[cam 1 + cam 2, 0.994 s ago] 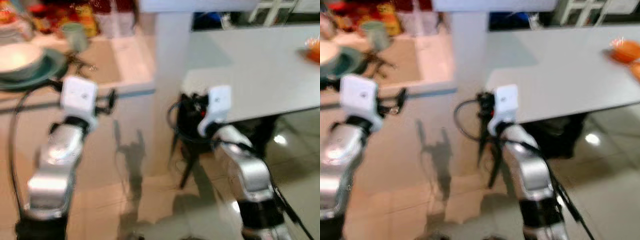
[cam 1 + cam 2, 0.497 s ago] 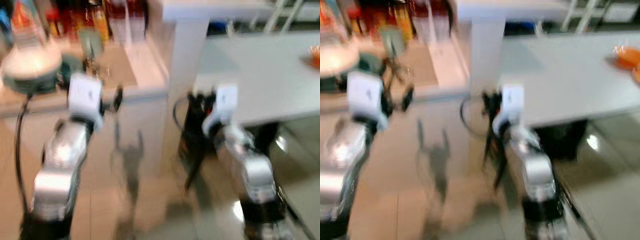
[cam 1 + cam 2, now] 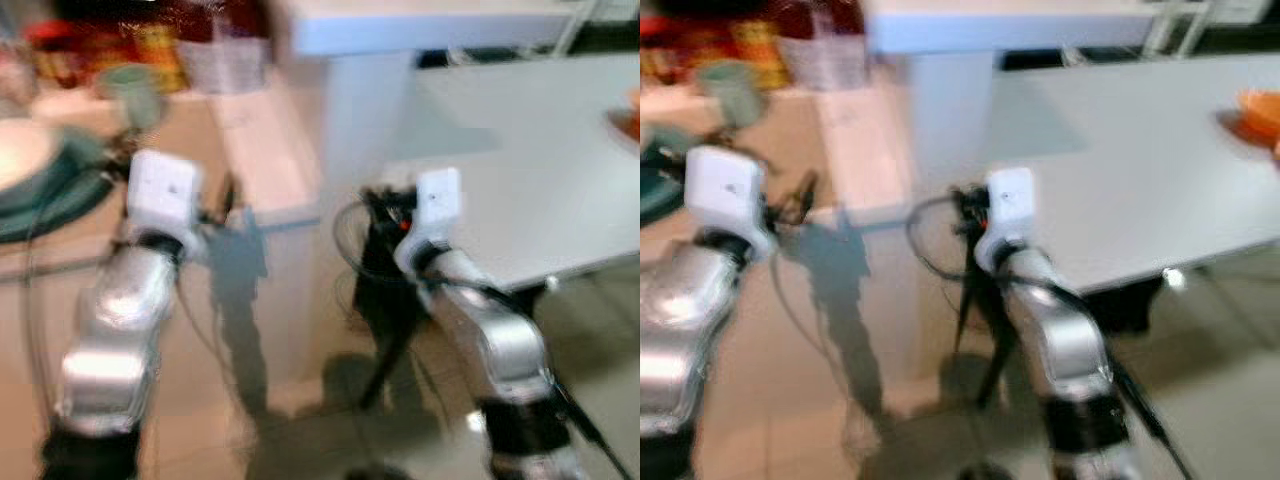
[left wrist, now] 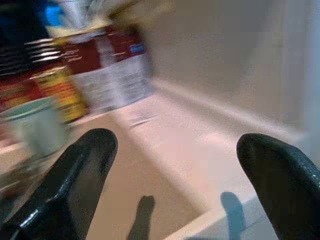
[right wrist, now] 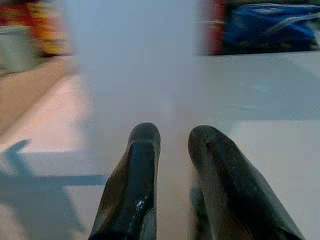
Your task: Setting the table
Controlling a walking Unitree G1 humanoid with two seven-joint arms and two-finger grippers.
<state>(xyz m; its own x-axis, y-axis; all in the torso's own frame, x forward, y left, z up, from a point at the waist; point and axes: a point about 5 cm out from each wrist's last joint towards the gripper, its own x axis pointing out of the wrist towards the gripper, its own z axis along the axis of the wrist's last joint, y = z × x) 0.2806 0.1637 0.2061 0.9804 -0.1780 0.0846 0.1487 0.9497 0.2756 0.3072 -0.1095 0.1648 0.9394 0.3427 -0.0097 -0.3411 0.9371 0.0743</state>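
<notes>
Two arms: both raised in front of the robot, silver, blurred in the head views.
Change from earlier: whole picture has shifted sideways, so the camera moved; the plate stack now sits further toward the left edge, the orange thing nearly cut off at the right edge; both arms hold about the same pose as before.
Left tool [image 4: 175, 165]: fingers spread wide apart, nothing between them; it hangs over the tan counter desk [image 3: 250, 150], near its pale edge.
Right tool [image 5: 172, 150]: fingers nearly closed, a narrow gap, gripping nothing; it points at the pillar [image 3: 365, 110] beside the white desk [image 3: 540, 170].
Plates: one blurred stack, a pale bowl or plate [image 3: 20, 155] on a teal plate [image 3: 60, 195], on the counter desk at far left, close beside the left tool, well apart from the right tool.
Cups: one, pale green cup [image 3: 130, 95], behind the plates, near the left tool.
Packages: several red and yellow ones [image 4: 90, 75] at the back of the counter desk; count unclear from blur.
Orange thing [image 3: 1260, 110]: one, on the white desk, far right; too blurred to name.
Floor [image 3: 300, 430]: tan tiles, arm shadow on it.
</notes>
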